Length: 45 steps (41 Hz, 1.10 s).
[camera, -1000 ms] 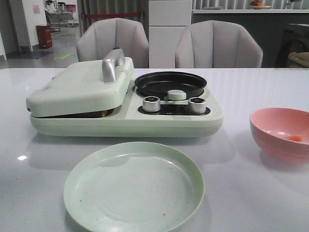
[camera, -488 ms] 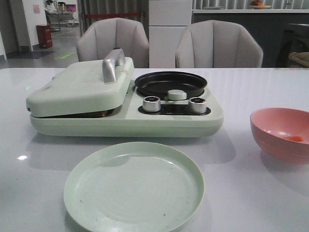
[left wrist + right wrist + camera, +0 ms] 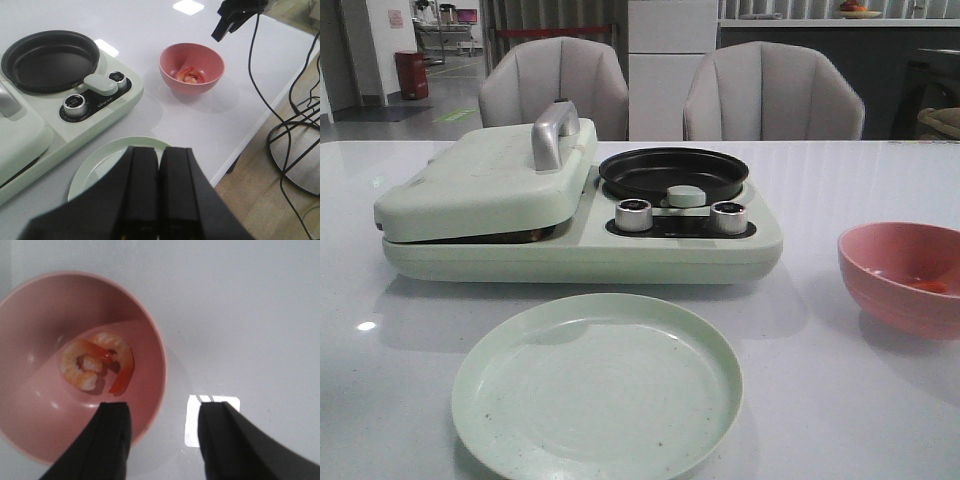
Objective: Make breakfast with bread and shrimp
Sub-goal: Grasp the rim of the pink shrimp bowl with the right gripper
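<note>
Two curled orange-pink shrimp point(image 3: 97, 362) lie in a pink bowl point(image 3: 150, 347). My right gripper point(image 3: 162, 412) is open and hangs above the bowl's rim, one finger over the bowl and one over the table. In the front view the bowl point(image 3: 880, 275) stands at the right, with a bit of shrimp point(image 3: 930, 286) showing inside. My left gripper point(image 3: 160, 150) is shut and empty above the pale green plate point(image 3: 100, 160). The left wrist view also shows the bowl point(image 3: 212, 62), the shrimp point(image 3: 190, 76) and my right gripper point(image 3: 225, 27) above them. The bread is not in view.
A pale green breakfast maker stands at the middle back with its lid point(image 3: 480, 180) down, a black round pan point(image 3: 673, 172), two silver knobs point(image 3: 633, 214) and a round green knob point(image 3: 685, 196). The plate point(image 3: 597, 385) lies in front. The table edge point(image 3: 255, 130) is near the bowl.
The pink bowl looks darker now, as if a shadow has come over it. Nothing else on the table has moved.
</note>
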Motion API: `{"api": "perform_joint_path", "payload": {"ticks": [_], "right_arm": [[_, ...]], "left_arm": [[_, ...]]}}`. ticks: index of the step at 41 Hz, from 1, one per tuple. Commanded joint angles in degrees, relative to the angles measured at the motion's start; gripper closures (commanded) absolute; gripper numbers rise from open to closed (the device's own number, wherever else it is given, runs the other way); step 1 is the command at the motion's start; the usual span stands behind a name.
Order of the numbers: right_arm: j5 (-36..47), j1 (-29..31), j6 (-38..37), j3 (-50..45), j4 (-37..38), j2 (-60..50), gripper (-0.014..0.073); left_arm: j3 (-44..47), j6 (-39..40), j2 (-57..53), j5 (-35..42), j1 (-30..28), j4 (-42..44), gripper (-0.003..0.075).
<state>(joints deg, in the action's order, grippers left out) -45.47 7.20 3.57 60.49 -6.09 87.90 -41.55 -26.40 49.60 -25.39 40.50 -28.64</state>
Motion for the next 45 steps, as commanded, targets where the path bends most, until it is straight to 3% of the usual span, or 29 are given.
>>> {"api": "perform_joint_path", "payload": {"ticks": [1,18,32,38,45], "right_arm": [[4.74,0.29,0.95,2.52,-0.44,1.40,0.0161],[13.27,0.09,0.95,2.77,-1.98,10.27,0.0167],[12.73,0.09,1.02,2.79,-2.04,11.13,0.0486],[12.41,0.09,1.02,2.79,-1.98,10.90,0.0550],[12.02,-1.66,2.88,4.11,-0.92,6.73,0.0557]], "left_arm": [[-1.69,-0.19,-0.36,4.08,0.43,-0.91,0.0622],[-1.69,-0.19,-0.36,4.08,0.43,-0.91,0.0622],[-1.69,-0.19,-0.36,4.08,0.43,-0.87,0.0622],[-1.69,-0.19,-0.36,4.08,0.43,-0.87,0.0622],[-1.69,-0.19,-0.36,4.08,0.43,-0.87,0.0622]]}}
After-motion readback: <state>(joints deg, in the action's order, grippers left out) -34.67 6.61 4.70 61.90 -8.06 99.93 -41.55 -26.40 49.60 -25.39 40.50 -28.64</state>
